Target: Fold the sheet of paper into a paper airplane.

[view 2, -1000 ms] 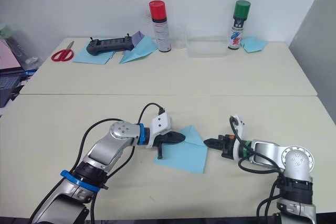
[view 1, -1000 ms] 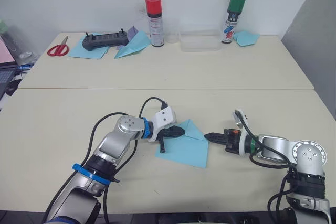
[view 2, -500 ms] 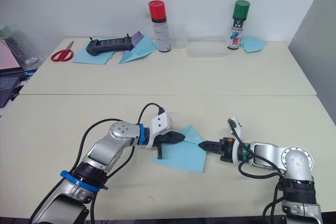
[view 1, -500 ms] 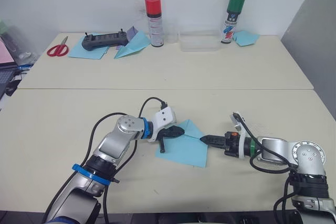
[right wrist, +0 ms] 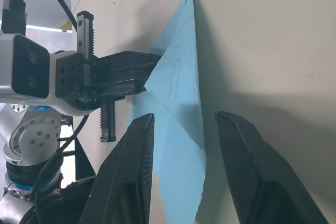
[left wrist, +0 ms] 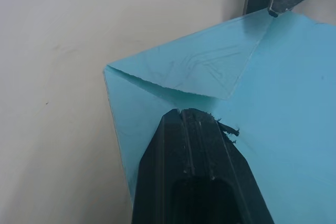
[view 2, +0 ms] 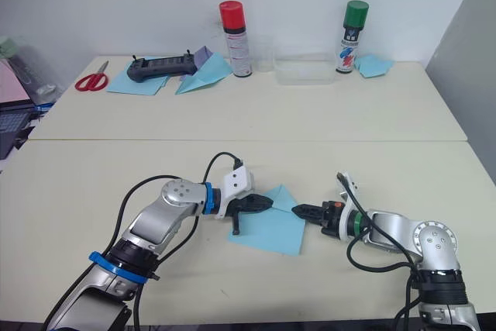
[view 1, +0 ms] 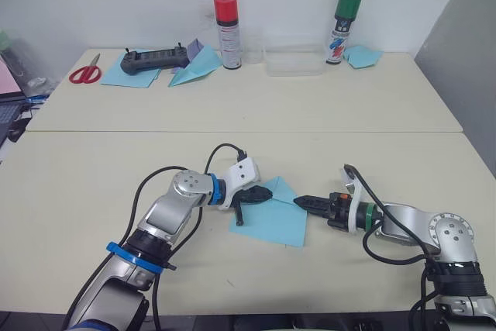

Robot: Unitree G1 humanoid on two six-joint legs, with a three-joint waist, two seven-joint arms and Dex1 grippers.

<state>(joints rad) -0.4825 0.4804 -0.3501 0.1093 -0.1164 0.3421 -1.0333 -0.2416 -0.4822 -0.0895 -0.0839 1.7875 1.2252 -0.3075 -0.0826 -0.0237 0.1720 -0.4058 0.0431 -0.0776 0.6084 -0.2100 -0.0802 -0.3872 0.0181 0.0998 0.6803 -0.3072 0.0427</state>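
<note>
The sheet of paper (view 1: 273, 218) lies flat on the near table, light blue, its far corner folded down into a triangular flap (left wrist: 199, 66). My left gripper (view 1: 268, 194) is shut, and its joined fingertips (left wrist: 184, 116) press on the sheet just below that flap. My right gripper (view 1: 301, 201) comes in from the right and is open. Its two fingers (right wrist: 131, 171) stand either side of the sheet's right edge (right wrist: 197, 103) without closing on it.
Along the far table stand a red-capped spray can (view 1: 227, 31), a green-capped spray can (view 1: 341, 27) and a clear tray (view 1: 294, 61). Red scissors (view 1: 85, 73), a black controller (view 1: 155, 59), a wider blue dart (view 1: 195, 67) and a small blue paper lump (view 1: 363, 56) lie there too.
My right gripper has opened from shut to part open at the sheet's right edge. The left gripper and the sheet have not moved.
</note>
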